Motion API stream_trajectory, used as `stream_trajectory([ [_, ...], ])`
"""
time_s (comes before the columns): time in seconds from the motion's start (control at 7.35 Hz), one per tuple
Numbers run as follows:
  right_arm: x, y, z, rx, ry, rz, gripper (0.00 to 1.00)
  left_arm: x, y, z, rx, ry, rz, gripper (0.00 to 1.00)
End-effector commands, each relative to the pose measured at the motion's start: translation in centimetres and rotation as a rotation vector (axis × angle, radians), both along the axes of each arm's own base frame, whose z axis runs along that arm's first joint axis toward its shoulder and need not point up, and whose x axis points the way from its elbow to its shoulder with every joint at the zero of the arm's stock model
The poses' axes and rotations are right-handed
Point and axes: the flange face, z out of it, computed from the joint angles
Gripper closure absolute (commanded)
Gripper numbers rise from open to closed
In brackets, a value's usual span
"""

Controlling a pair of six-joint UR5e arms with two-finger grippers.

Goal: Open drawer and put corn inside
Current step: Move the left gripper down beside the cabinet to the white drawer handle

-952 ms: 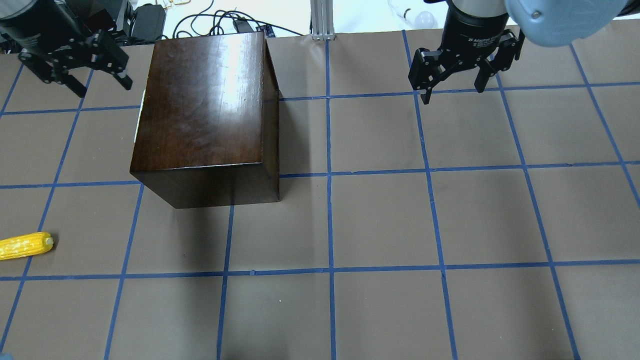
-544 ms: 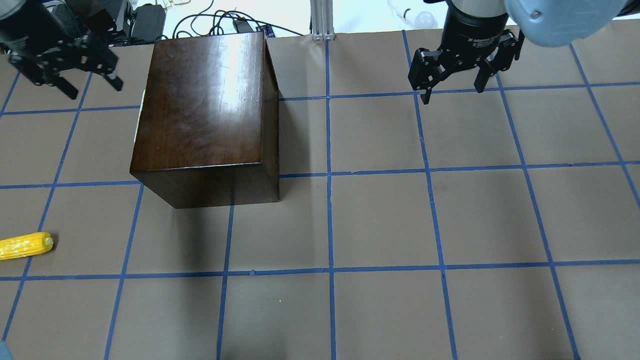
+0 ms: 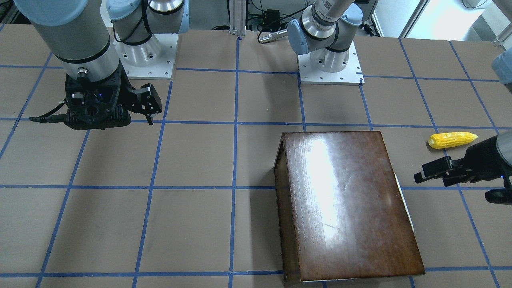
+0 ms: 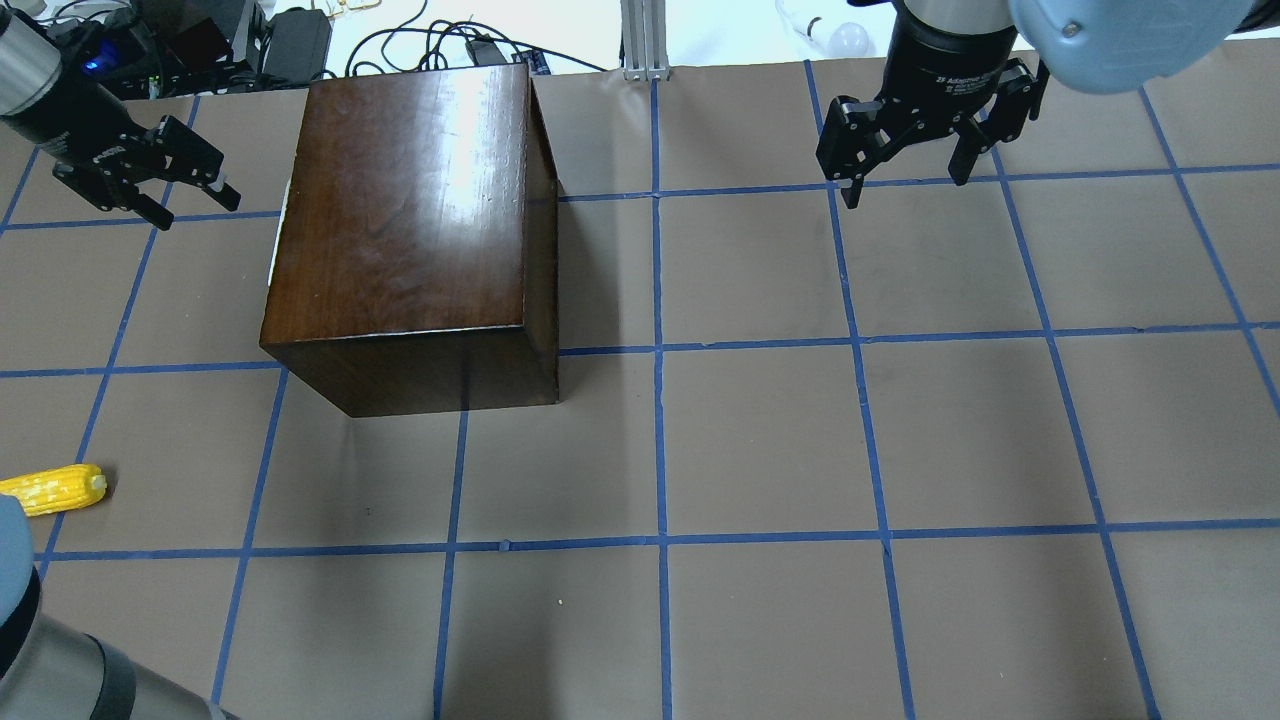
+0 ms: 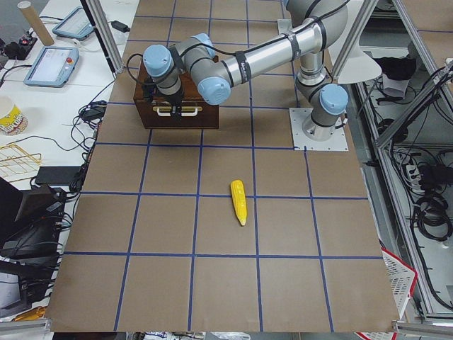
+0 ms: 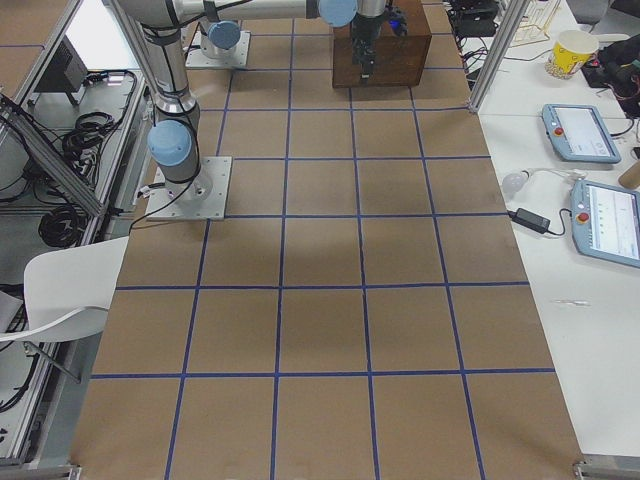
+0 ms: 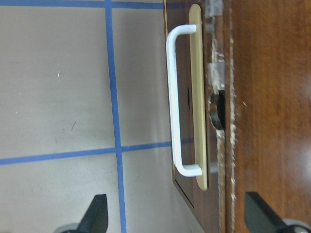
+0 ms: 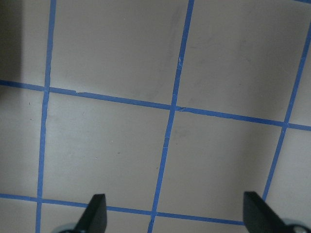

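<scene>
The dark-brown cabinet [image 4: 400,220] stands at the table's back left. Its drawer [image 5: 181,117] is shut and faces the robot's left. The left wrist view shows the drawer's white handle [image 7: 171,97] on a pale yellow backplate. My left gripper [image 4: 197,208] is open and empty. It hangs high above the table on the side of the drawer front, a short gap away and facing the handle. The yellow corn [image 4: 55,490] lies on the table near the left edge, also seen in the front view [image 3: 452,140]. My right gripper [image 4: 908,188] is open and empty over bare table at the back right.
The table [image 4: 760,450] is brown paper with a blue tape grid. Cables and a power brick [image 4: 300,40] lie beyond its far edge. The left arm's elbow [image 4: 40,650] juts into the overhead view's lower left corner, near the corn.
My left gripper has dropped lower and turned toward the cabinet's left face. Its elbow has come into the lower left corner. The right arm, corn and cabinet have not moved.
</scene>
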Motion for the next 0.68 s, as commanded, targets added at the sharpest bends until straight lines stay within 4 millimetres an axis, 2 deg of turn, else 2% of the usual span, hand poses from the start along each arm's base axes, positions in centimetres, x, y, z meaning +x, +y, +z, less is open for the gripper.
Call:
stream_trajectory([
  [0.0, 0.0, 0.0, 0.0, 0.000, 0.000, 0.001, 0.00, 0.3, -0.7, -2.7, -0.008, -0.001, 0.009, 0.00],
  [0.54, 0.0, 0.0, 0.0, 0.000, 0.000, 0.001, 0.00, 0.3, -0.5, -5.5, 0.015, 0.007, 0.015, 0.00],
])
